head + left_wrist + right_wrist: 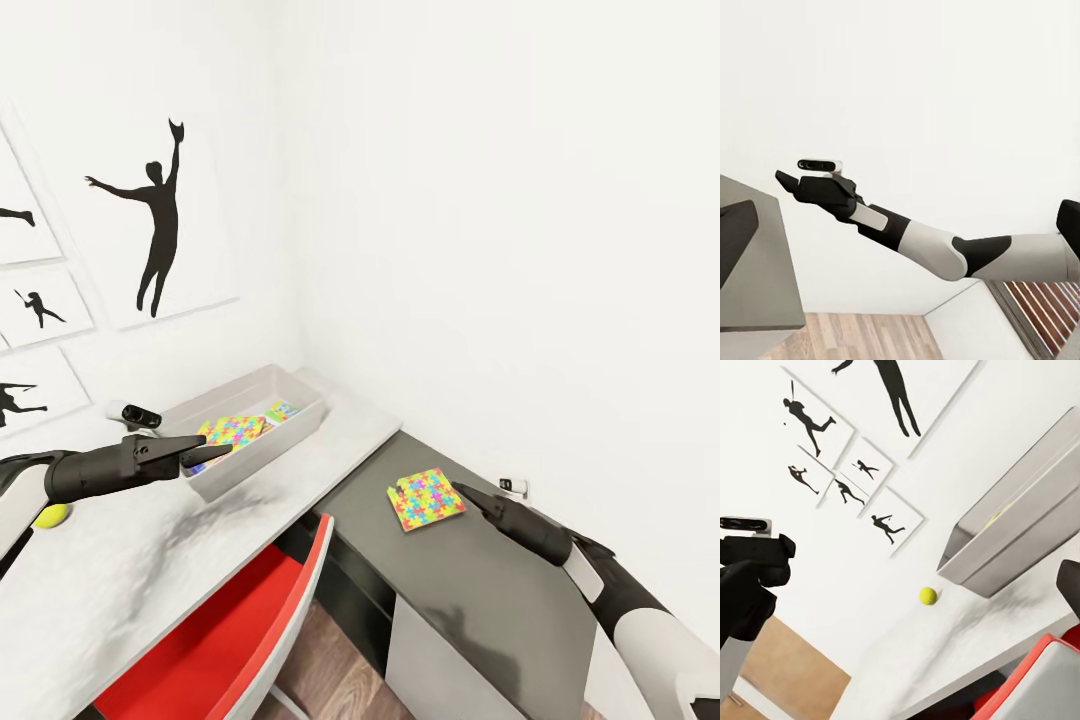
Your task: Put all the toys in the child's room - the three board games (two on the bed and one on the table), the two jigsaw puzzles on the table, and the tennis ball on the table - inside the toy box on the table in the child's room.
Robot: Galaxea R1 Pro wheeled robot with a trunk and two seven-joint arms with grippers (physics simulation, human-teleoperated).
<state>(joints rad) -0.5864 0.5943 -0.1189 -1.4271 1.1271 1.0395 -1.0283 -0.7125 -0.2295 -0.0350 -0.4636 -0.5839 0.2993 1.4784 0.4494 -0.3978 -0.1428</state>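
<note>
Stock: toy box [290,425] left of centre holds one jigsaw puzzle [232,431] and a game; second puzzle [426,498] and tennis ball [52,515] remain on the table [120,570]; left gripper [222,453] and right gripper [466,492] empty, finger spread unclear.

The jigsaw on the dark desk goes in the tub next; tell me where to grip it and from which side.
Grip the jigsaw puzzle at its near right edge, coming from the right gripper, which sits just beside it. The sheet lies thin and flat on the dark grey desk section, so a top pinch likely finds nothing; slide one finger under an edge, probably at the corner.
</note>
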